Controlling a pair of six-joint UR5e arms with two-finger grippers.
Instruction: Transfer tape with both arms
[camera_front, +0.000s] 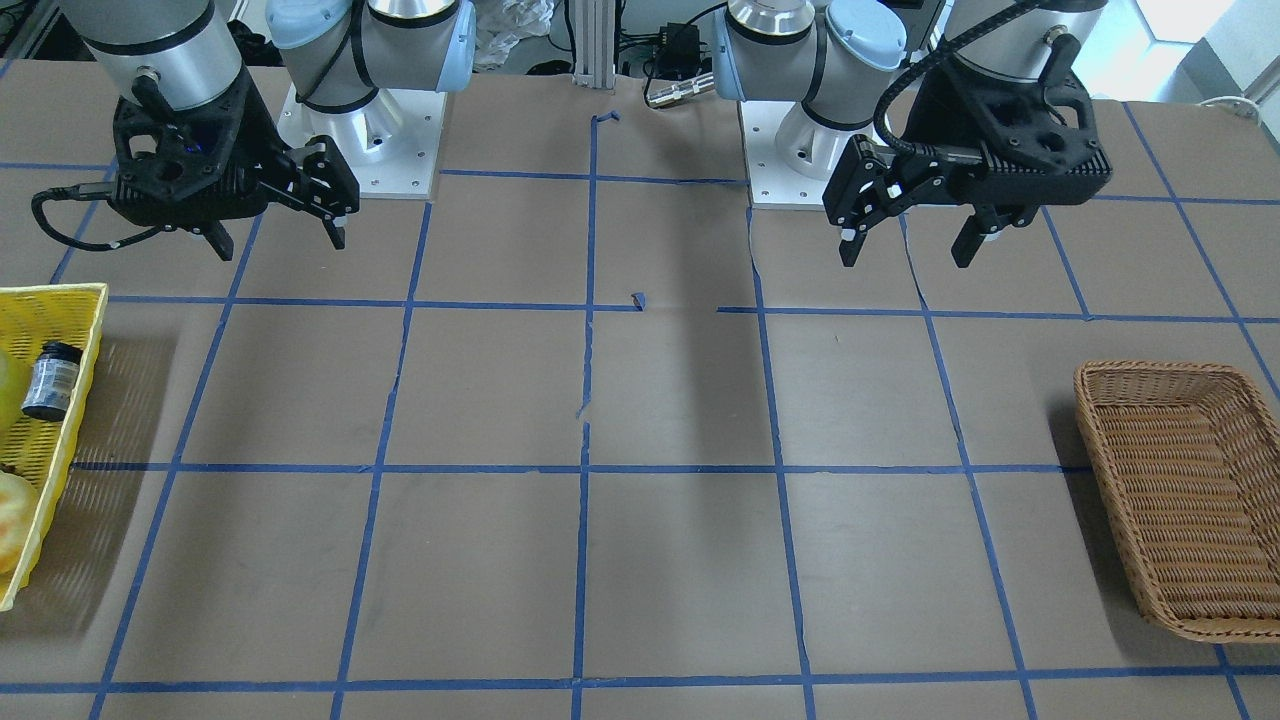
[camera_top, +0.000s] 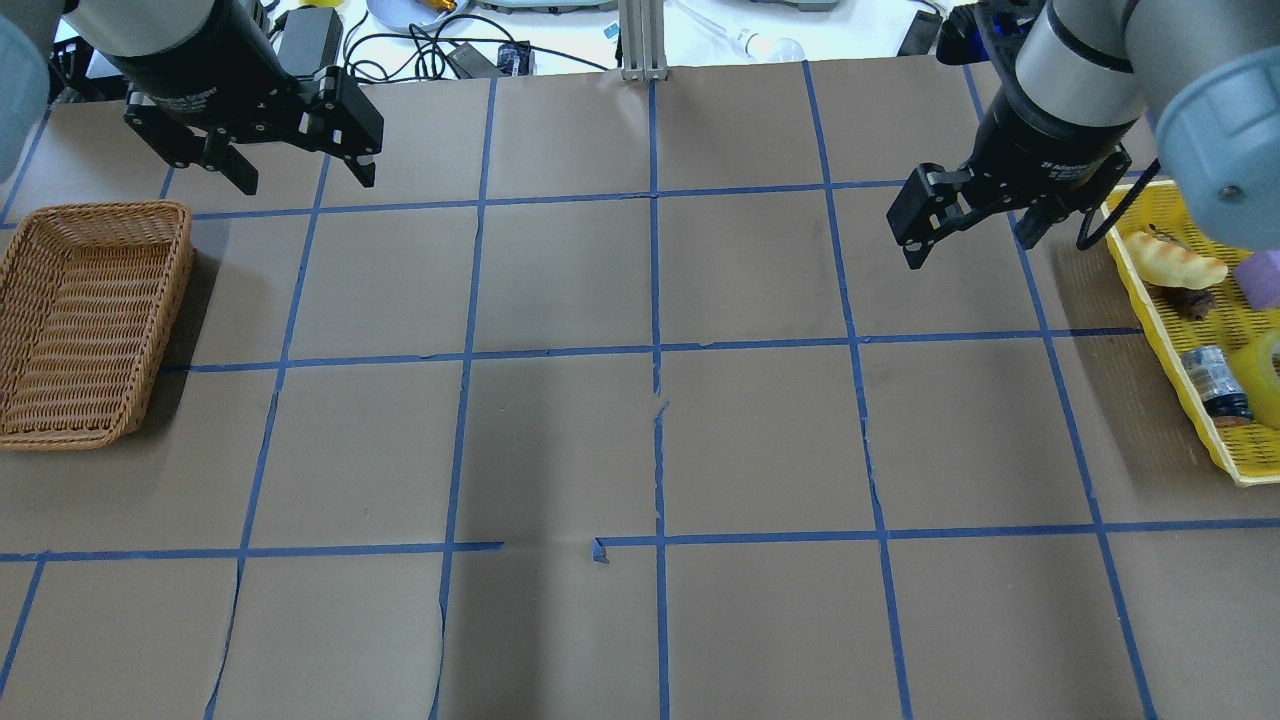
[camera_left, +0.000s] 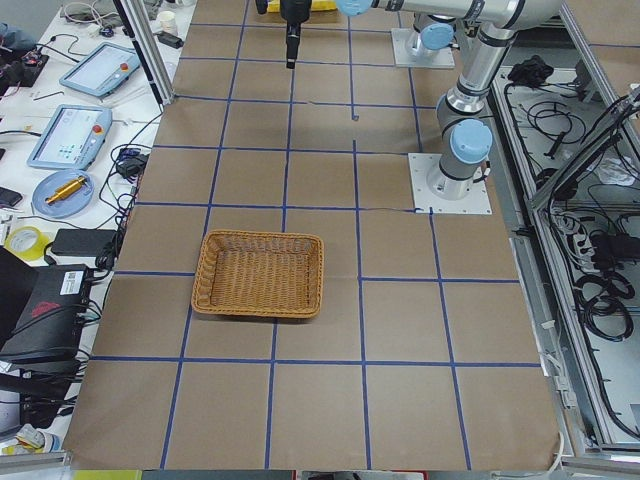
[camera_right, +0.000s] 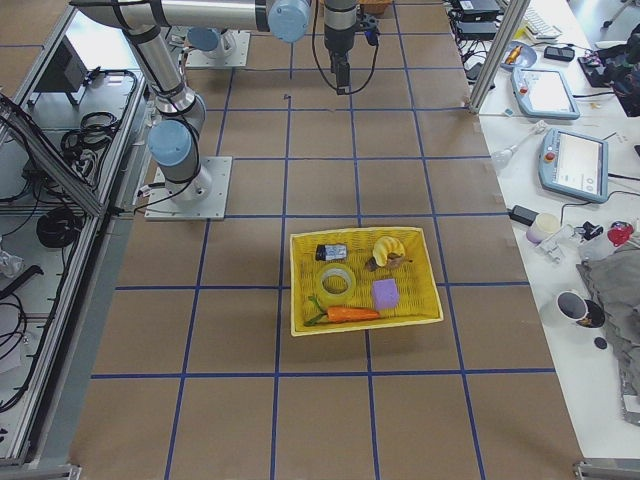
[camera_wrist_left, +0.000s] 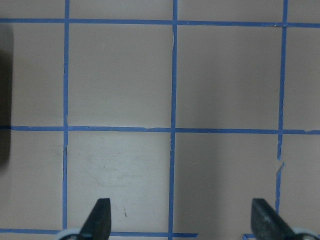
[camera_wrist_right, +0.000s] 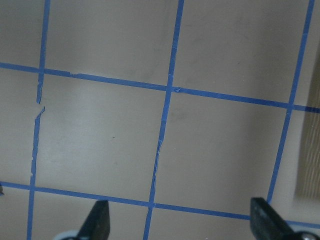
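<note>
I hold my left tool (camera_top: 305, 180) and right tool (camera_top: 968, 250) open and empty above the tabletop (camera_top: 750, 440) since no grab has begun: the tape (camera_right: 336, 284) lies flat in the yellow basket (camera_right: 293, 285) on my right, wicker basket (camera_top: 90, 320) on my left.

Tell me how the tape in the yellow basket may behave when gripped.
The tape lies flat in the yellow basket, so it probably will not roll. The ring looks stiff and likely light; set on edge, it could roll.
</note>
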